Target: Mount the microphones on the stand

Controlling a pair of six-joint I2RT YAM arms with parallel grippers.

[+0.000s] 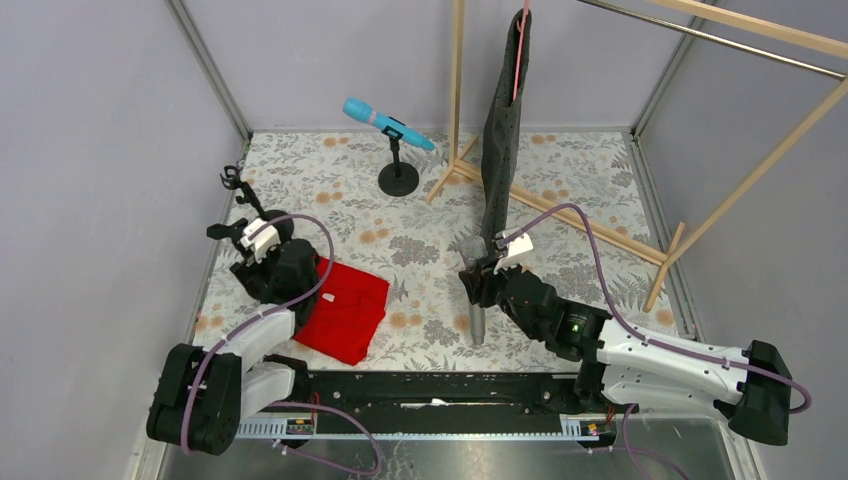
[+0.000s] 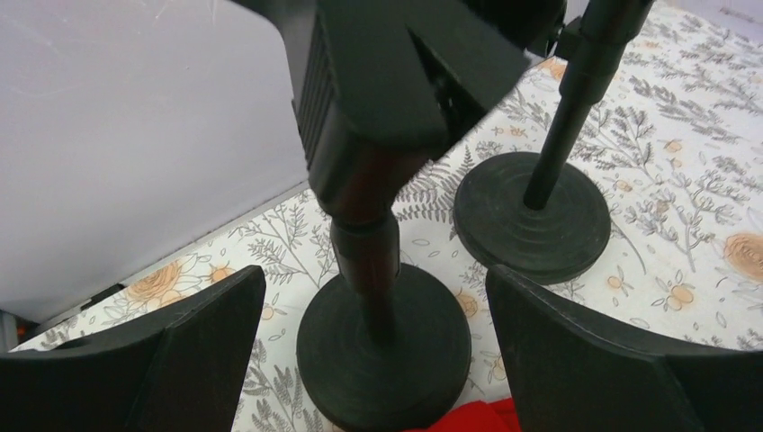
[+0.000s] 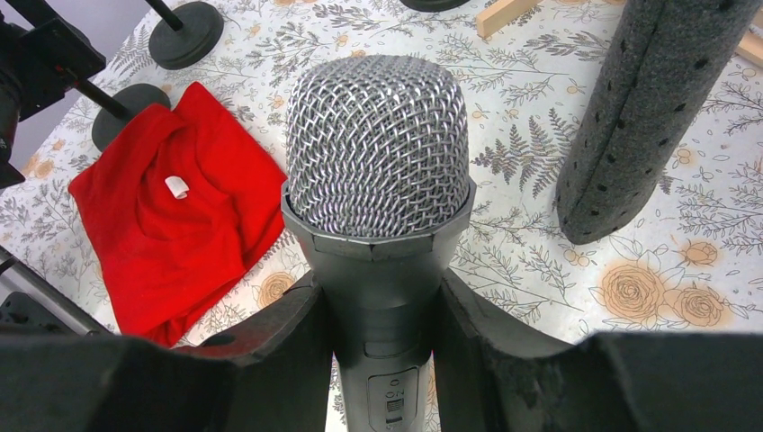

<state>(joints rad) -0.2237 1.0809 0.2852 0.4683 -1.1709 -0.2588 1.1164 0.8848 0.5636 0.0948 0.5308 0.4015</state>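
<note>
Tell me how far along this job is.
Done: the cyan-blue microphone sits clipped on the black round-based stand at the back. In hand: the right end effector grips the silver-grey mesh-headed microphone. Remaining: mounting it on an empty black stand before the open left end effector; no pink microphone is visible.

left arm point(image 1: 250, 345): black, white link | right arm point(image 1: 650, 360): black, white link, green light | cables point(image 1: 570, 207): purple
</note>
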